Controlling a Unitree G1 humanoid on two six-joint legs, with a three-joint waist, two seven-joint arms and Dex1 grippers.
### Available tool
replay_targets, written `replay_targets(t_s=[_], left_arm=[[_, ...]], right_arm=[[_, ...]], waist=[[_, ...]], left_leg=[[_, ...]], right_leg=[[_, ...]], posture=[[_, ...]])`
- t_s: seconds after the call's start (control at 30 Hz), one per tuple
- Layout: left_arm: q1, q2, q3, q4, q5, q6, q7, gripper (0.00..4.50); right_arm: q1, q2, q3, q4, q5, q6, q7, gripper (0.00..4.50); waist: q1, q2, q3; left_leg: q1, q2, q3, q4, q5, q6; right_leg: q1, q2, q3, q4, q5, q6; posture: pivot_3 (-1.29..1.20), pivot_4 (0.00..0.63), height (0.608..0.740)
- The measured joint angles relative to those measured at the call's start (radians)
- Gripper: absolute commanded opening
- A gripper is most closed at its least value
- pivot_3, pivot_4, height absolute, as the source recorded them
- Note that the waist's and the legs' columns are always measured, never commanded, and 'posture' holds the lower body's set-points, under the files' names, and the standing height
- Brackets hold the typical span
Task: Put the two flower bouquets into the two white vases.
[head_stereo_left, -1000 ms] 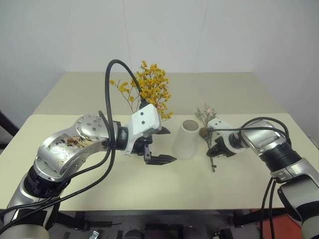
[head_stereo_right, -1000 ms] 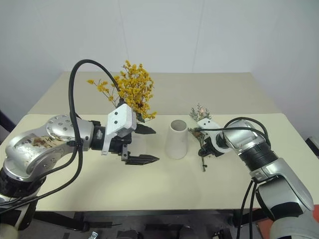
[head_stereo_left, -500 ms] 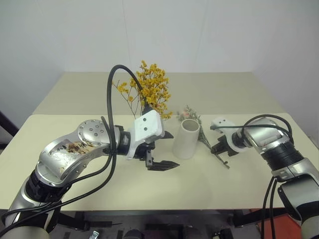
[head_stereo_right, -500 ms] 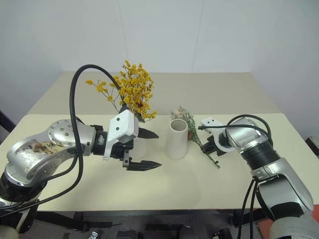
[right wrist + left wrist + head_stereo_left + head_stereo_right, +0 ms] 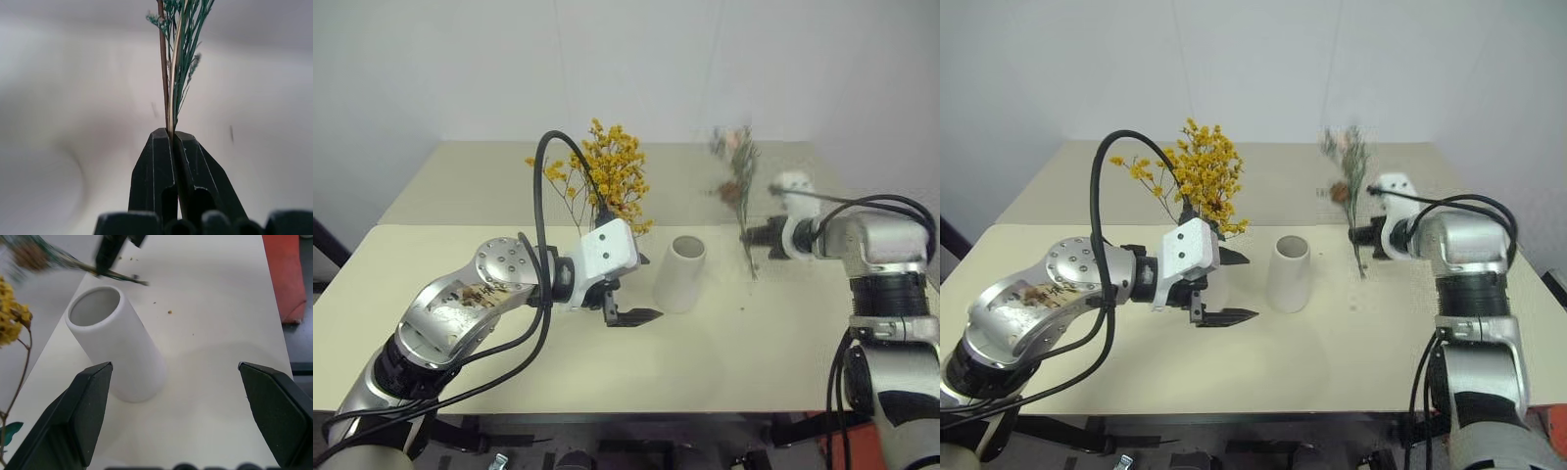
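The taller tapered white vase (image 5: 680, 274) stands upright mid-table, mouth empty. My left gripper (image 5: 636, 287) hovers open just left of it; the left wrist view shows the vase (image 5: 115, 340) near one of its wide-spread fingers (image 5: 90, 401). Behind my left hand the yellow-orange bouquet (image 5: 610, 176) stands upright, its base and whatever holds it hidden. My right gripper (image 5: 756, 238) is raised above the table to the right of the vase, shut on the stem of the grey-green sprig bouquet (image 5: 736, 181), which points up. The right wrist view shows the stem (image 5: 168, 73) pinched between the fingertips.
The cream table (image 5: 607, 372) has a second table (image 5: 705, 166) butted against its far side, with a white wall behind. Small crumbs (image 5: 169, 312) lie to the right of the vase. A black cable (image 5: 533, 196) loops above my left arm.
My right gripper has lifted the grey-green sprig off the table beside the vase and swung it upright, up and to the right. My left arm has hardly moved.
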Motion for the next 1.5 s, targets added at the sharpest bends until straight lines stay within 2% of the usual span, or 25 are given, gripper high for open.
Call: replay_targets(t_s=[0.23,0.47,0.83,1.03,1.23,1.5], left_arm=[[0.000,-0.026,0.004,0.010,0.011,-0.007,0.011,4.50],[0.030,-0.025,0.020,0.008,0.007,-0.065,-0.019,4.50],[0.036,-0.047,0.027,-0.010,0.008,-0.085,-0.019,4.50],[0.051,-0.046,0.038,-0.013,0.011,-0.092,-0.009,4.50],[0.052,-0.047,0.039,-0.013,0.013,-0.090,0.006,4.50],[0.052,-0.047,0.039,-0.013,0.011,-0.089,0.014,4.50]], right_arm=[[0.064,0.173,-0.206,-0.208,0.129,-0.148,-0.100,0.08],[0.069,0.196,-0.247,-0.305,0.312,-0.179,-0.061,0.08],[0.108,0.184,-0.198,-0.336,0.422,-0.225,-0.030,0.08],[0.185,0.183,-0.145,-0.386,0.465,-0.273,0.014,0.08],[0.266,0.161,-0.034,-0.420,0.405,-0.401,0.042,0.08],[0.335,0.142,0.042,-0.433,0.331,-0.542,0.058,0.08]], waist=[[-0.001,0.000,0.000],[-0.003,0.001,0.000],[-0.003,0.001,0.000],[-0.002,0.001,0.000],[-0.002,0.001,0.000],[-0.001,0.001,0.000]], left_leg=[[0.000,0.000,0.000,0.000,0.000,0.000],[0.001,0.000,0.000,0.000,0.000,0.000],[0.001,0.000,0.000,0.000,0.000,0.000],[0.002,0.000,0.000,0.000,0.000,0.000],[0.002,0.000,0.000,0.000,0.000,0.000],[0.002,0.000,0.000,0.000,0.000,0.000]], right_leg=[[0.000,0.000,0.000,0.001,0.000,0.000],[0.000,0.000,0.000,0.001,0.000,0.000],[0.001,0.000,0.000,0.001,0.000,0.000],[0.001,0.000,0.000,0.001,0.000,0.000],[0.001,0.000,0.000,0.001,0.000,0.000],[0.001,0.000,0.000,0.001,0.000,0.000]], posture=[[0.00,0.150,0.740],[0.00,0.150,0.740],[0.00,0.150,0.740],[0.00,0.150,0.740],[0.00,0.150,0.740],[0.00,0.150,0.740]])
